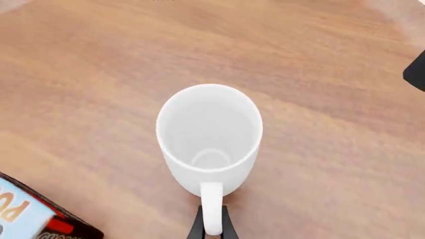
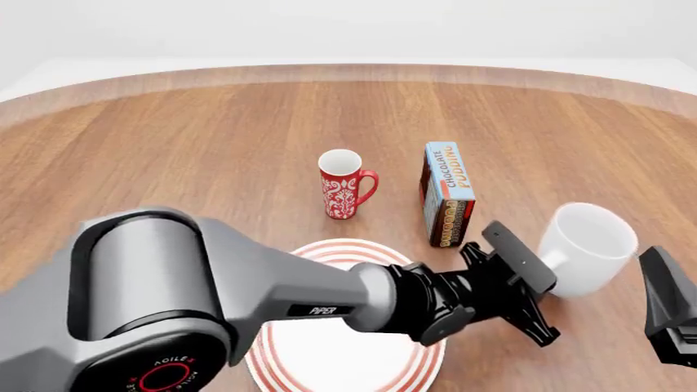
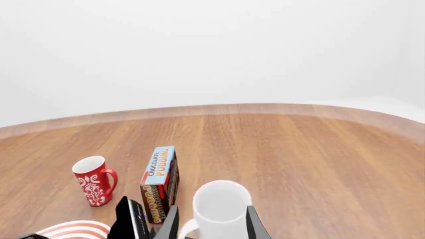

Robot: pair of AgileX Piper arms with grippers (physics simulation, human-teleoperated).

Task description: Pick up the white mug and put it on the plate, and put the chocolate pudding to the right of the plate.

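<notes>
Left end effector reaches across over the plate to the white mug. In left wrist view its two dark fingers sit either side of the mug's loop handle, nearly together, clamped on the handle. Mug upright, opening up, empty inside. Whether its base touches the bench or is just off it: cannot tell.

Right end effector: only two dark finger tips show in right wrist view, set apart, with the white mug seen between them further out. Not touching anything visible. In front view a dark part of the right arm sits just right of the mug, near the picture edge.

Landmark = plate. Plate lies at the near bench edge, mostly under the left arm, red rings showing. White mug is right of the plate and apart from it. Chocolate pudding stands upright beyond the plate's right rim, near but not touching, and just left of the mug. Red mug stands upright straight beyond the plate, handle toward the pudding.

Open room: wide bare bench beyond the plate past the red mug and pudding, up to the curved far edge; also bare to the plate's left.

Counts: 2 mugs (1 white, 1 red), 1 plate, 1 pudding carton, 2 arms.
</notes>
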